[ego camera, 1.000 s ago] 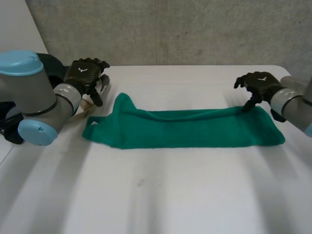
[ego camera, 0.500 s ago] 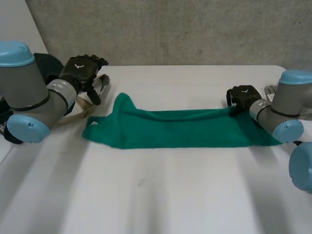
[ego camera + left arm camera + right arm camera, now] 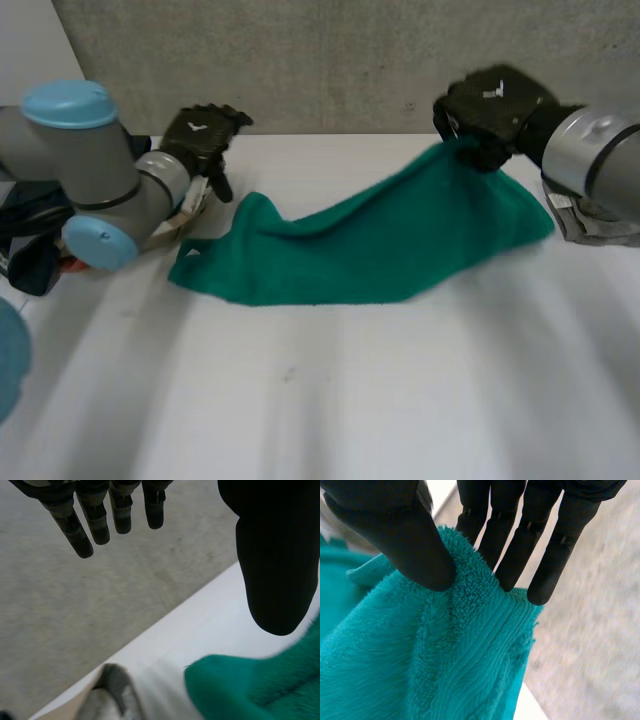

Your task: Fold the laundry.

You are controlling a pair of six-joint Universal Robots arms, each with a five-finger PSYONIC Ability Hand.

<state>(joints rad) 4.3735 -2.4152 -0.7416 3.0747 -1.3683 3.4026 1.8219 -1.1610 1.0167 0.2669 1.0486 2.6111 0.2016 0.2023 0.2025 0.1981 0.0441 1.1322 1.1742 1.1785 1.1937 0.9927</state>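
**Two-handed towel fold, right end raised.** The near part of the white table (image 3: 320, 410) is bare. The green towel (image 3: 330, 260) lies across the table's middle with its long near edge flat on the surface. From there it slopes up and away toward the far right corner, where its right end hangs in the air. The right hand (image 3: 492, 105) holds that raised end above the table's far edge. In the right wrist view the cloth's border is pinched between the thumb and the nearly straight fingers (image 3: 520, 545), and only a narrow strip of pile is caught. The left hand (image 3: 203, 138) hovers near the far left corner, just beyond the towel's peaked left end. Its fingers (image 3: 97, 520) are straight and spread and it grasps nothing. The hazards are judged, not seen. The shallow pinch may slip under the hanging weight and drop the end short of its mark. With the left end unpinned, a sideways carry may drag the whole towel along the table instead of folding it. The trailing cloth may fold askew, so that the edges fail to meet. The moving arm may also brush the crumpled grey cloth (image 3: 592, 218) at the right edge. Counted from near to far there are one table and one green towel. Beyond these lie one grey cloth at the right edge and one pale cloth (image 3: 186, 214) beneath the left wrist. Two hands are present, one holding the towel and one free.
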